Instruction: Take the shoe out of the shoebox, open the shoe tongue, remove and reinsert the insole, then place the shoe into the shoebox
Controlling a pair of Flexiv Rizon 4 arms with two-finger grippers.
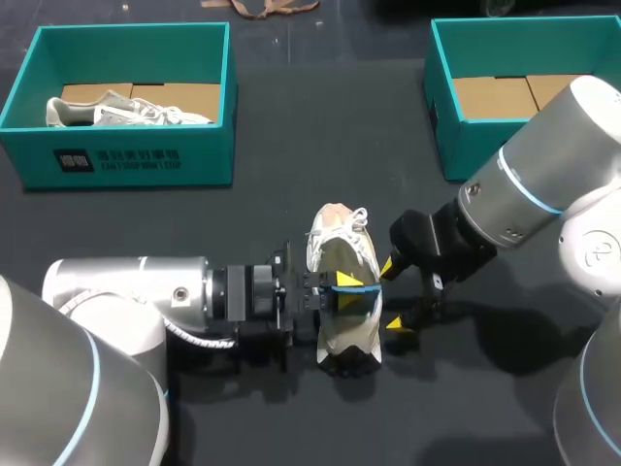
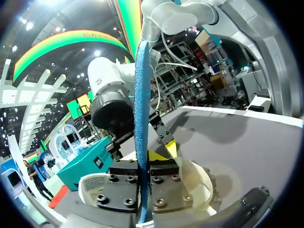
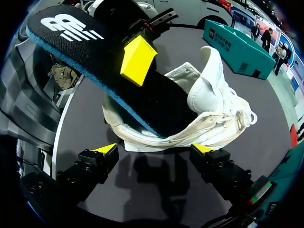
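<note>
Head view: two shoeboxes (image 1: 126, 160) (image 1: 439, 92), two shoes (image 1: 126, 112) (image 1: 335, 238), left tool (image 1: 342, 289) gripping one insole (image 3: 95, 57), right tool (image 1: 393, 296) released

Tabletop (image 1: 320, 155): we record a dark, matte covering, charcoal to black and uniform across the head view. In the left wrist view the same surface looks grey, and we note a pale strip (image 2: 237, 111) running along its edge. The light seems to fall from above. We log soft shadows (image 1: 514, 340) with blurred outlines on the surface in the head and right wrist views. A tan cord (image 1: 260, 8) lies at the far edge, partly cut off.
</note>
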